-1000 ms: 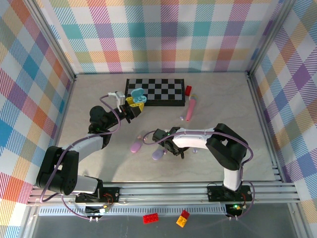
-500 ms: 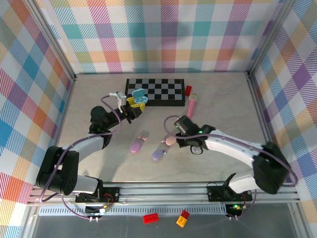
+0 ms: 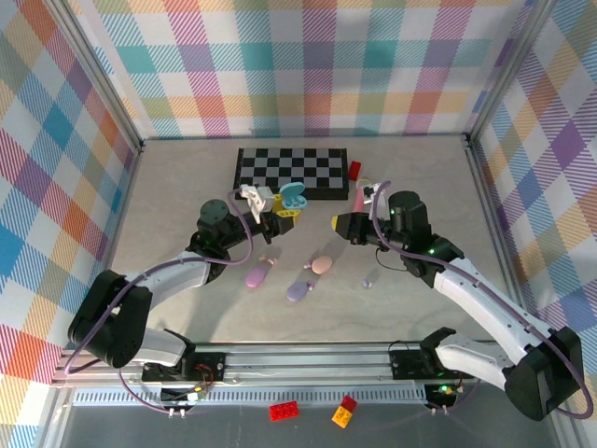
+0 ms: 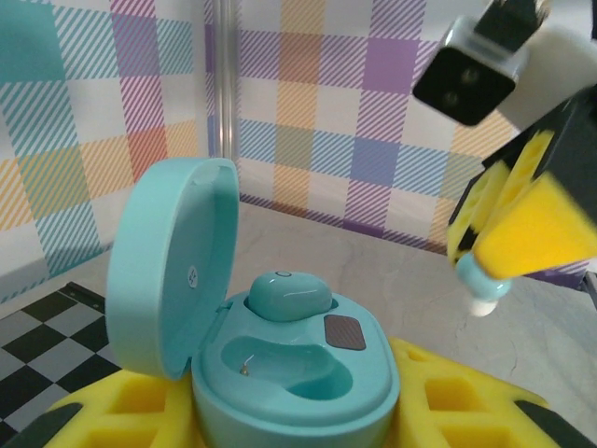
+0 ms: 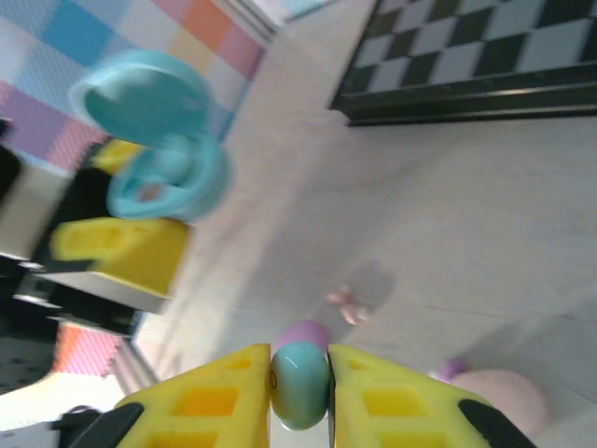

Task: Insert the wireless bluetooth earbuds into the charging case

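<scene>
**Teal bud pinched on the right, open teal case clamped on the left**

The right gripper has its yellow fingers pressed onto a small teal plastic earbud, which sits pinched between the tips, clear of the bench. In the left wrist view this bud hangs white tip down from the yellow fingertip, to the right of the case and a little above it, not touching it.

The left gripper is clamped on the base of a teal oval plastic charging case and holds it upright off the bench with its hinged lid swung open. Inside, a second teal earbud sits in the far socket. The near socket is bare.

From above, the two grippers face each other with a gap between them, just in front of the black-and-white checkerboard. A red toy brick lies at the board's right end.

On the bench nearer the arm bases lie a pink oval case, a lilac oval case just beside it and a mauve oval case further left. A tiny lilac bud lies to the right of the pink case, and a tiny pink bud lies apart from the cases.
</scene>
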